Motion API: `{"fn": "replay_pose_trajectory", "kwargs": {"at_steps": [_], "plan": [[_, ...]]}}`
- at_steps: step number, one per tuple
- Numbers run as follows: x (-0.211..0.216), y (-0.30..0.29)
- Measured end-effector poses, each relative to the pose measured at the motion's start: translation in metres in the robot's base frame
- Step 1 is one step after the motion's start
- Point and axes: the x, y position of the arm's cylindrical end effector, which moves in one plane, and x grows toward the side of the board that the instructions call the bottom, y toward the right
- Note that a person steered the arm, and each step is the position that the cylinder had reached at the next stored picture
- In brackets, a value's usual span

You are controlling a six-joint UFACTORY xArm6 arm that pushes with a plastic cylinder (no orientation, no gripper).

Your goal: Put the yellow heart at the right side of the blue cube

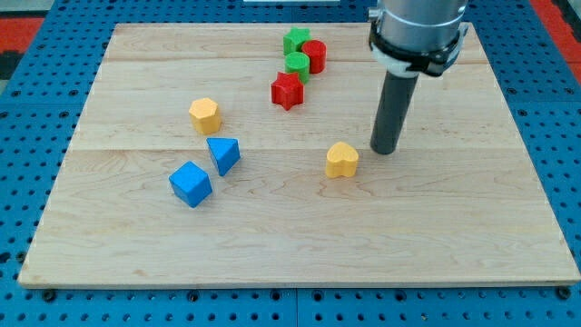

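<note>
The yellow heart (pixel 342 160) lies near the middle of the wooden board. The blue cube (pixel 191 184) sits far to its left, toward the view's lower left. My tip (pixel 385 150) rests on the board just to the right of the yellow heart and slightly above it, a small gap apart. The rod rises from the tip toward the view's top.
A blue triangular block (pixel 223 154) sits just up and right of the blue cube. A yellow hexagon (pixel 205 114) lies above it. A red star (pixel 287 91), a green cylinder (pixel 297 64), a red cylinder (pixel 314 55) and a green block (pixel 295 41) cluster at the top. The board's edge (pixel 300 282) runs along the bottom.
</note>
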Motion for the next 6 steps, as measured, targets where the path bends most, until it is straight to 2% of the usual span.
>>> {"fn": "replay_pose_trajectory", "kwargs": {"at_steps": [1,2,3,4,5,6], "plan": [[0.011,-0.100],[0.016,-0.043],[0.037,-0.020],[0.043,-0.112],[0.029,-0.106],[-0.016,-0.061]]}}
